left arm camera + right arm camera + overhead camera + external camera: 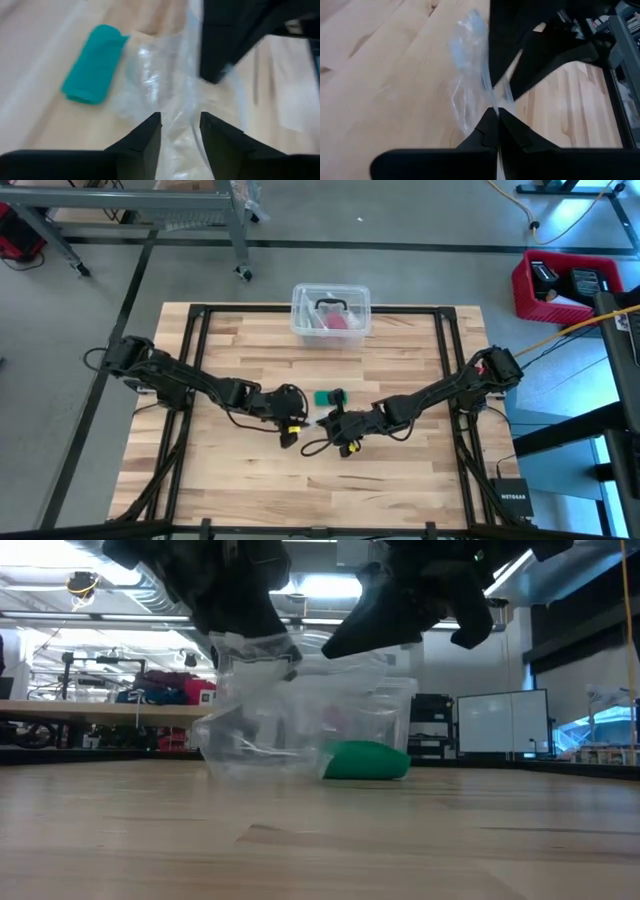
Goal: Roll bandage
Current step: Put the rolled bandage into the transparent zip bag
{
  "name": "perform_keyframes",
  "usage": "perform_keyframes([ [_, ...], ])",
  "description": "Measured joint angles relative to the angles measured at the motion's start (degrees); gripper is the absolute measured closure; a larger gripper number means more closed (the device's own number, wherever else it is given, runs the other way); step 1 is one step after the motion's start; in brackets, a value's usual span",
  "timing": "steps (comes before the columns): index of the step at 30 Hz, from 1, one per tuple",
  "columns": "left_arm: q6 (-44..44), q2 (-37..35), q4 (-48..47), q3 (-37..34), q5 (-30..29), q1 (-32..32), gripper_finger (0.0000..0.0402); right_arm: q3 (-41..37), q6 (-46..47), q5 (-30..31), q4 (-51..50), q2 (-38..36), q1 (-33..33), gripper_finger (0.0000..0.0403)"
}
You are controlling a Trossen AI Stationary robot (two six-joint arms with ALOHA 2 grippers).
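A pale wooden bench (250,470) carries a clear lidded tub (331,313) at its far edge. The bandage (329,397), a rolled teal wad, lies near mid-bench, between the two arms. A clear plastic bag (290,710) hangs above it. The right tool (496,112) is pinched tight on the bag's film. The left tool (180,122) stands narrowly parted with film between its fingers.
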Motion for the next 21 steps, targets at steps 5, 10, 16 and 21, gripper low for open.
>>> perform_keyframes([
  [5,1.3,0.8,3.0,0.0,5.1,0.4,0.0312,0.0,0.0,-0.1,0.1,0.0,-0.4,0.0399],
  [10,2.2,0.8,2.8,0.0,5.1,0.5,0.0385,0.0,0.0,-0.4,0.1,0.0,-0.4,0.04],
  [16,1.2,-2.1,-12.2,1.4,-2.3,0.5,0.0398,0.0,0.1,-2.1,0.4,0.0,-0.4,0.0398],
  [21,0.9,-6.8,-23.2,6.4,-11.3,0.3,0.0399,0.1,0.0,-3.4,2.2,0.0,-0.5,0.0397],
])
